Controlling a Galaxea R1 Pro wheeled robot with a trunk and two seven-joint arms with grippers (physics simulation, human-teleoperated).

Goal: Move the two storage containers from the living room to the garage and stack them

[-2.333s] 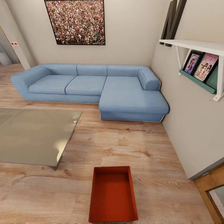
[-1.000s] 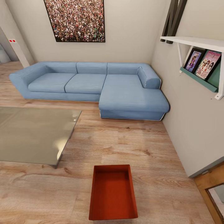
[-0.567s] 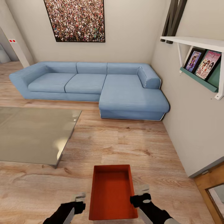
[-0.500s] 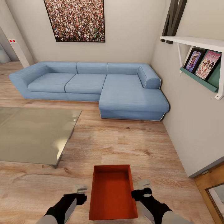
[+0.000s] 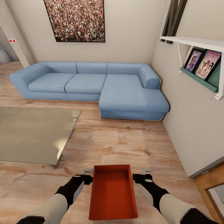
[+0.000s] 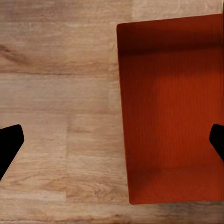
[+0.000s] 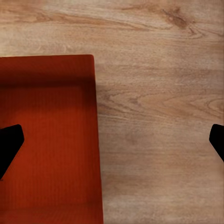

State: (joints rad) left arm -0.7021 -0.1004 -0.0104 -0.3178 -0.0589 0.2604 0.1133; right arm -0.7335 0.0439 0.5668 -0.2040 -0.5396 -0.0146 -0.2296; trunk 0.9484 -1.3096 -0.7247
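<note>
Now, storage container [image 5: 113, 193] on wood floor [image 5: 124, 146], between spread left hand [image 5: 87, 175] and spread right hand [image 5: 140, 175].

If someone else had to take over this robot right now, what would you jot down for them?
Left hand: open, empty, above the floor beside the container's left wall.
Right hand: open, empty, by the right wall.
Storage container: sits on the living room's wood floor, between both hands, in front of the blue sofa. Each wrist view shows one fingertip over the container and one over the planks.
Done: hands lined up either side.
Left: grip this container, carry it to the garage, fetch the second, stack them.
</note>
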